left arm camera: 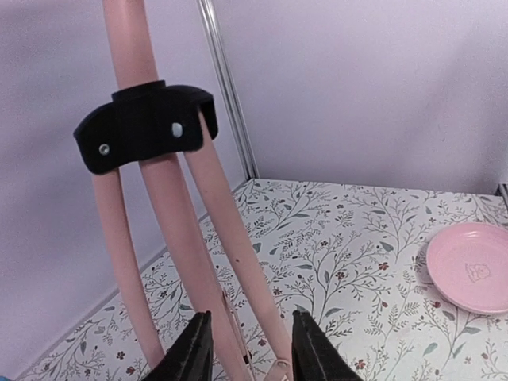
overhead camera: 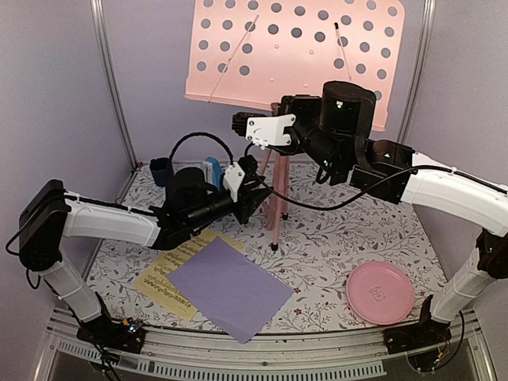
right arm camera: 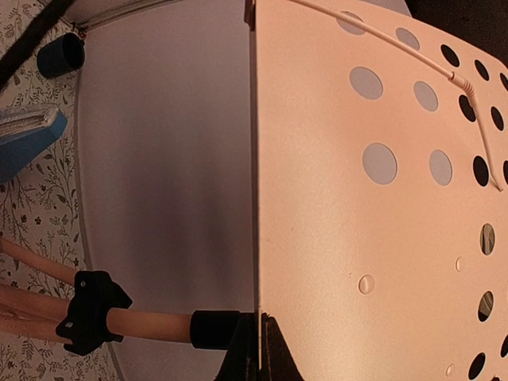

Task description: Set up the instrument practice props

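Note:
The pink music stand's perforated desk point(overhead camera: 294, 48) fills the back of the top view, and its tripod legs point(overhead camera: 274, 198) stand on the flowered table. My right gripper point(right arm camera: 259, 317) is shut on the thin lower edge of the desk point(right arm camera: 373, 198). My left gripper point(left arm camera: 251, 317) is low at the tripod, its jaws still partly open at the pink legs point(left arm camera: 230, 238) below the black collar point(left arm camera: 143, 127). A lavender sheet point(overhead camera: 230, 287) lies on top of a yellow sheet point(overhead camera: 163, 278) at the front left. The blue metronome point(overhead camera: 211, 171) shows partly behind my left arm.
A round pink plate point(overhead camera: 380, 292) sits at the front right. A small dark blue cup point(overhead camera: 159, 169) stands in the back left corner by the metal frame post point(overhead camera: 115, 87). Lilac walls close in the sides and back.

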